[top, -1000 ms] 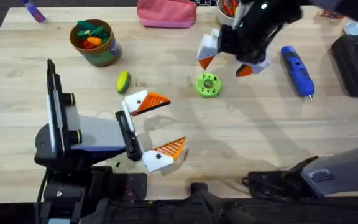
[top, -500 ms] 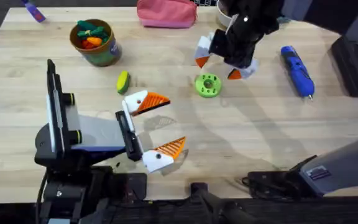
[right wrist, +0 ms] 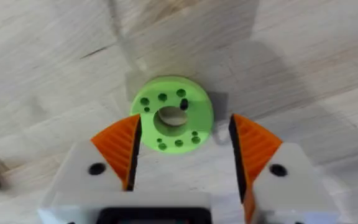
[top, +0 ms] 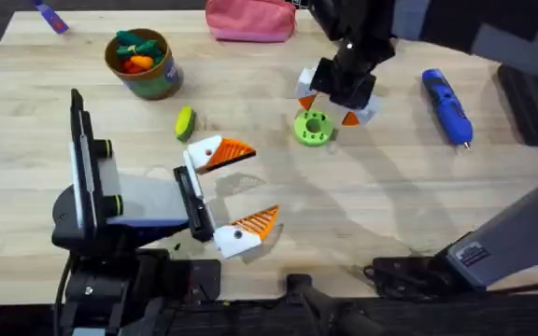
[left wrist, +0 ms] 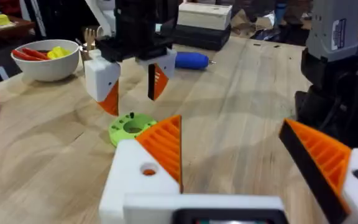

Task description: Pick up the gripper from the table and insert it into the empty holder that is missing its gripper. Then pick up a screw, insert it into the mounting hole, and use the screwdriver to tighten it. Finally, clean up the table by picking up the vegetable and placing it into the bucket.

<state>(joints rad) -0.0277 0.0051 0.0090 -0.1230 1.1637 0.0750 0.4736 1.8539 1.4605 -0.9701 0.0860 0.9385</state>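
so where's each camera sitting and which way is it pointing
Overhead: above the arm bases, looking down and forward over the table; both arms show, right gripper over the green disc.
Left wrist: on the left arm, facing across the table; own gripper in front.
Right wrist: looking straight down; own jaws open either side of the disc.
All three share the disc.
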